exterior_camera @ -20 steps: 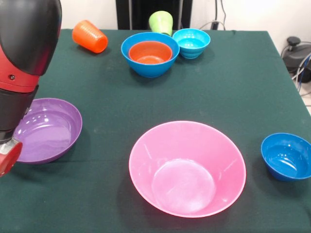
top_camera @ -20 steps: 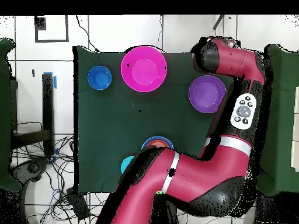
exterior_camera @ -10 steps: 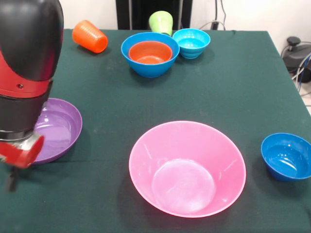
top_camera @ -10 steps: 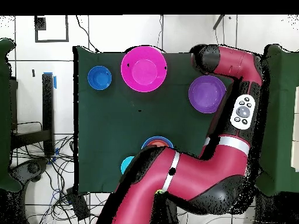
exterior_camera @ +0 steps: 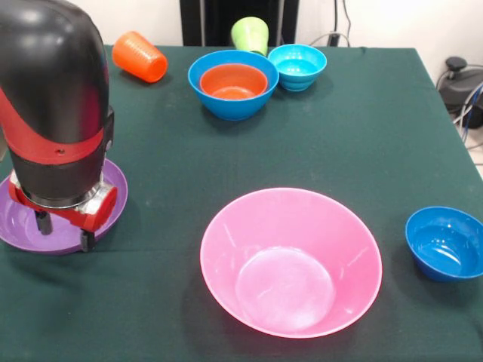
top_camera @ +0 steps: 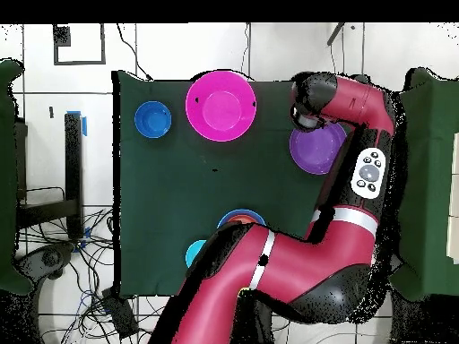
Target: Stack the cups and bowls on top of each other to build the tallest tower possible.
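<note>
The large shallow purple bowl (exterior_camera: 56, 226) sits upright at the counter (exterior_camera: 339, 136) edge, well apart from the pink bowl (exterior_camera: 290, 260), and it is the thing the jaws (exterior_camera: 64, 230) are set over. Two short dark fingertips (exterior_camera: 87, 241) hang below the red wrist plate, one toward each side of the bowl's near rim, with a clear gap between them, so the jaws read as open and holding nothing. The bowl lies directly beneath and slightly behind the jaws, its wall running across the line of the fingertips; whether a tip already touches the rim cannot be told. From overhead the arm's head (top_camera: 314, 103) covers the purple bowl's (top_camera: 318, 150) edge on the side facing the pink bowl (top_camera: 220, 105). My judgement is that the coming move is a short drop to pinch that rim. To the right of the pink bowl stands the dark blue bowl (exterior_camera: 445, 243); the blue bowl (exterior_camera: 232, 90) with the orange bowl (exterior_camera: 234, 81) nested inside, the cyan bowl (exterior_camera: 297, 66) and both cups (exterior_camera: 139, 56) sit farther off.
</note>
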